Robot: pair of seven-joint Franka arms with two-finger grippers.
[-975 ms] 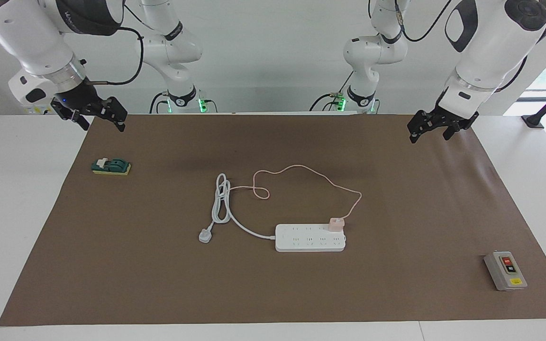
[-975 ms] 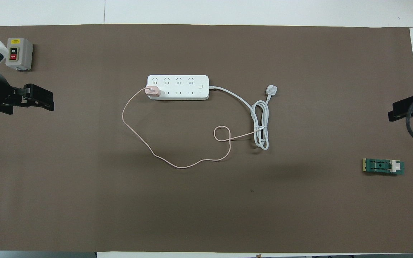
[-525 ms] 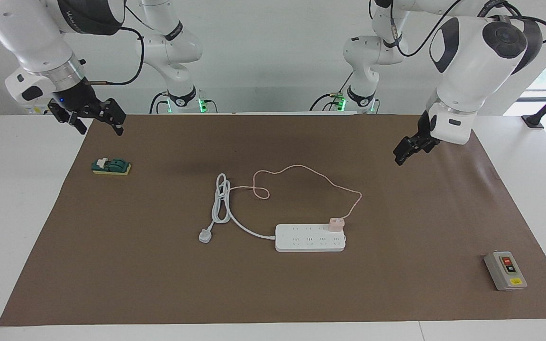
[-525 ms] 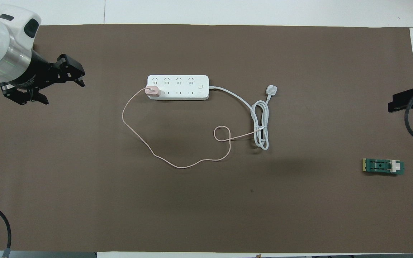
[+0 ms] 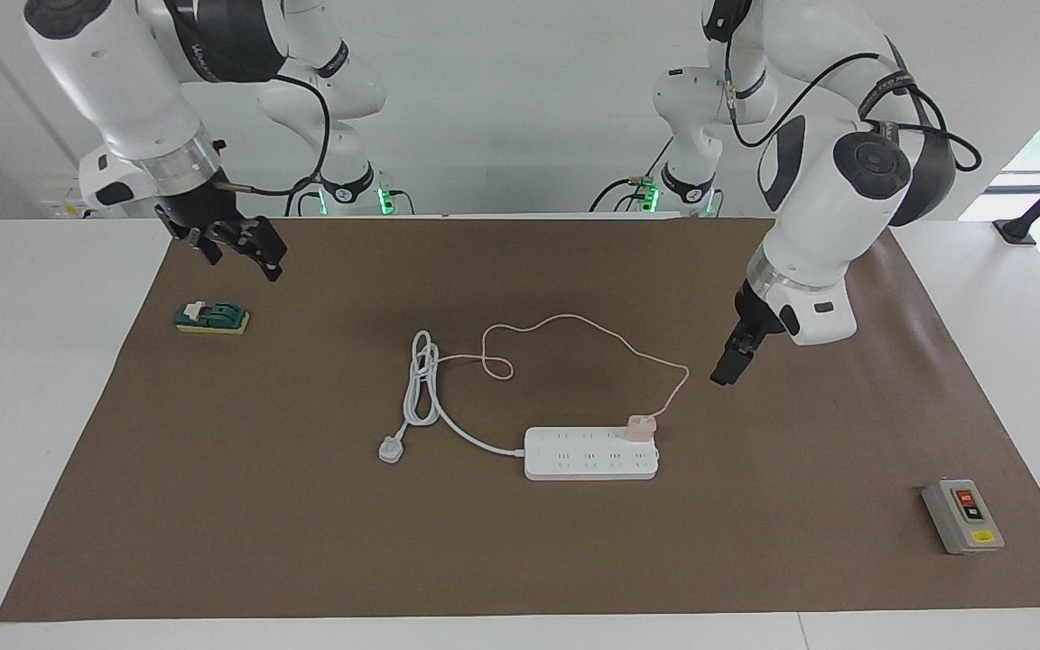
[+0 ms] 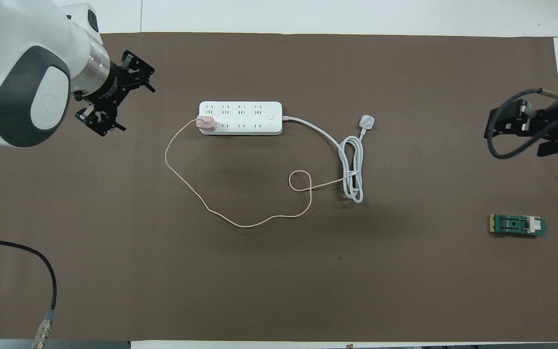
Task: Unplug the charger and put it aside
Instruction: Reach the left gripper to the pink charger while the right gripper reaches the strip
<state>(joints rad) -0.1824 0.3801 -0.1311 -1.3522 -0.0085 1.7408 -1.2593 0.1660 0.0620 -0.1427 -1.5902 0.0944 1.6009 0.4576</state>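
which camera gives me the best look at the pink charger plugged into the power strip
The overhead view: the charger shows as a clear pink block at one end of the power strip. In the facing view the charger appears smaller, seen from its side, standing upright.

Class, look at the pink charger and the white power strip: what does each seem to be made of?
Charger: probably smooth matt plastic, a pale pink cube with a thin, limp, likely rubbery cable. Power strip: likely hard moulded plastic, plain white, rounded corners, faint sheen.
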